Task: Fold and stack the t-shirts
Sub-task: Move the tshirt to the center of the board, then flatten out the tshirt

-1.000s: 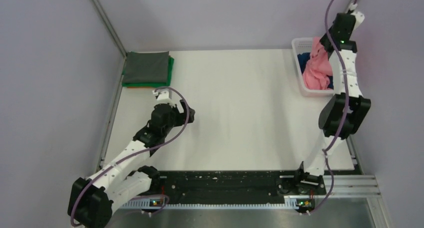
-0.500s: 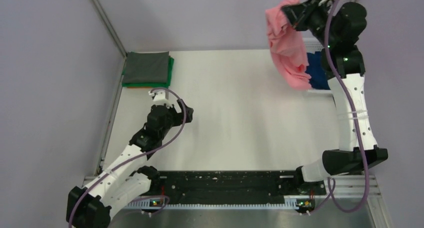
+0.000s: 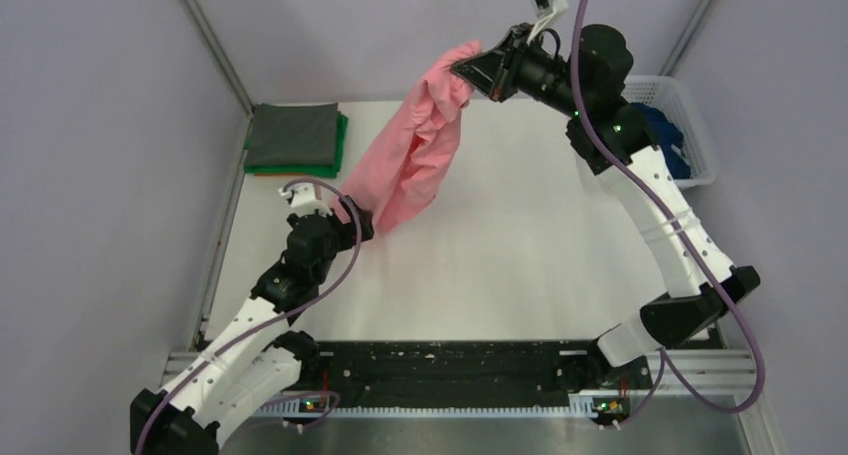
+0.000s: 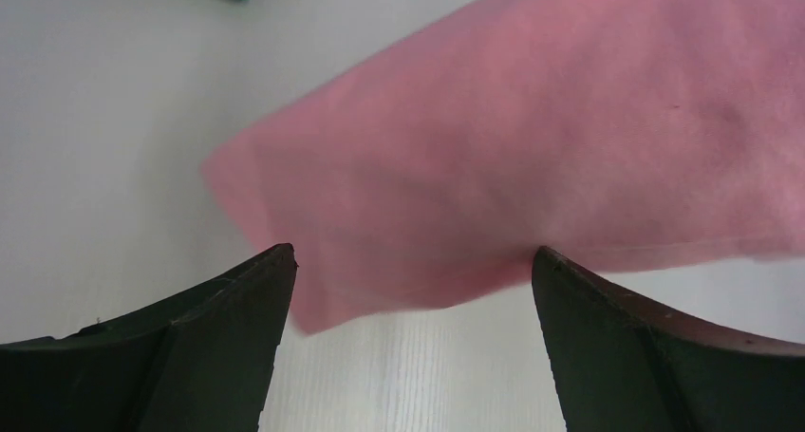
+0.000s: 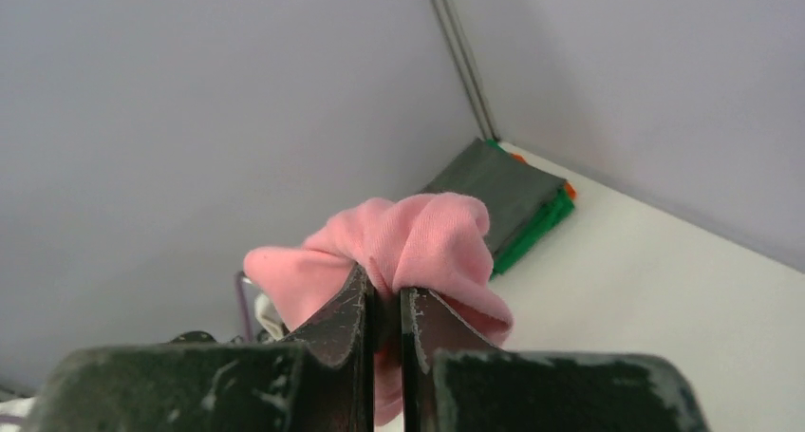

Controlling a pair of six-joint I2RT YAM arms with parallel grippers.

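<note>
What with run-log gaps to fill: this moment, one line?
right hand: shut on pink t-shirt, aloft; left hand: open at its bottom; folded stack: far-left

The stack of folded shirts lies in the table's far left corner, the basket with 1 shirt in it at far right, the hanging shirt between them.

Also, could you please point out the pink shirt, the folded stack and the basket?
pink shirt (image 3: 415, 165), top view, hanging middle.
folded stack (image 3: 293, 135), top view, grey top.
basket (image 3: 702, 140), top view, right wall.

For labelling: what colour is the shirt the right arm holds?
The shirt is salmon pink; top external view.
</note>
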